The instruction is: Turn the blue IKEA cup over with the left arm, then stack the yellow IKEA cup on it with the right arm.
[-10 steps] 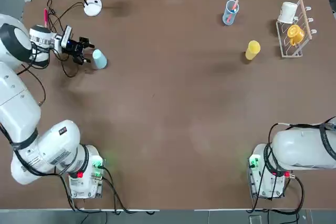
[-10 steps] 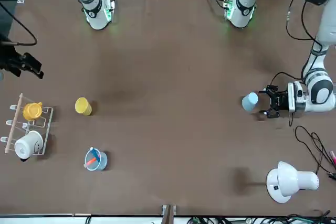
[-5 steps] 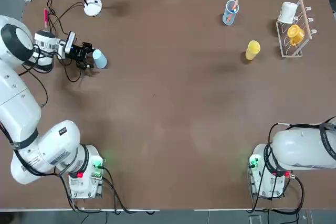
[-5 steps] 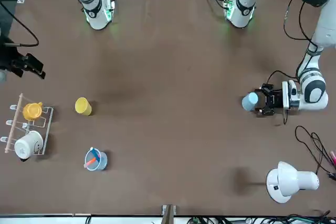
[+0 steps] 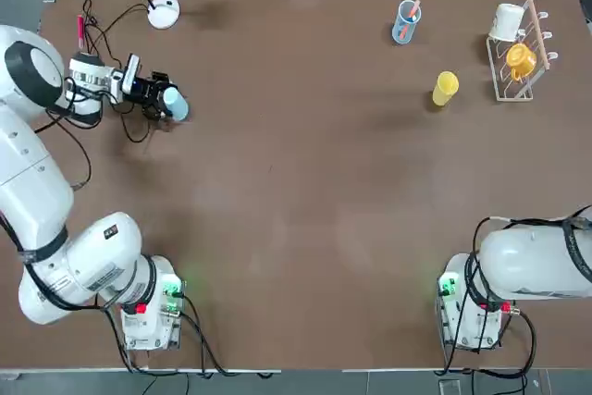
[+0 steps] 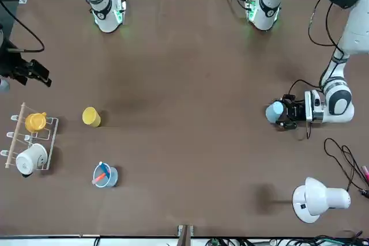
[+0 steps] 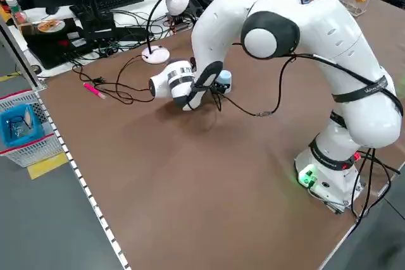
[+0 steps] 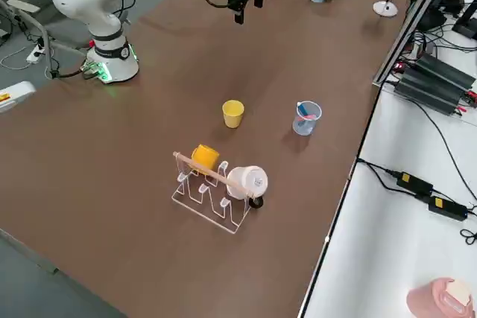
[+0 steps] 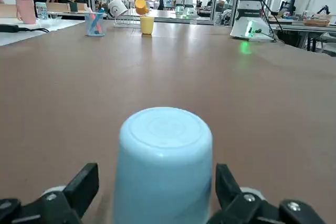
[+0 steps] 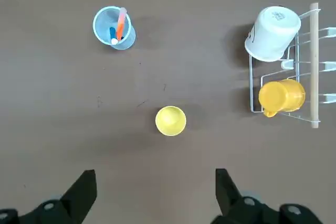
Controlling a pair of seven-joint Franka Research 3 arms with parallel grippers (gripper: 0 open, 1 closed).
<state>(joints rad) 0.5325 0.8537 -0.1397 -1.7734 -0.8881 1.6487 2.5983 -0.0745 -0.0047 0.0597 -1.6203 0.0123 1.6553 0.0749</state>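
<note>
2 small tumblers: 1 blue cup point(image 5: 176, 104), 1 yellow cup point(image 10: 170, 121). 2 mugs, white point(image 10: 273, 33) and orange-yellow point(image 10: 282, 97), on 1 rack point(image 10: 314, 77). 1 clear bluish glass point(image 10: 114, 28) with 2 sticks visible, one blue, one orange-pink. 1 white lamp point(image 6: 320, 200). 2 arms, 1 gripper each.

Left gripper point(image 9: 157, 169): low at the blue cup on the robot's left side of the table, fingers apart, one to each side of the cup, no grip on it seen. Right gripper point(image 10: 156, 174): parked, raised over the robot's right side, fingers apart, nothing between them.

Top view cuts off much of the right arm. Left gripper covers part of the blue cup in front view; cup's lower end cut off in left wrist view. Cup's rim hard to make out. Left side view shows only a bit of the cup behind the left arm.

Blue cup: on the table, upside down, closed base up, mouth down, long axis vertical. Yellow cup: well apart from it, toward the rack, upright, mouth up, long axis vertical.
</note>
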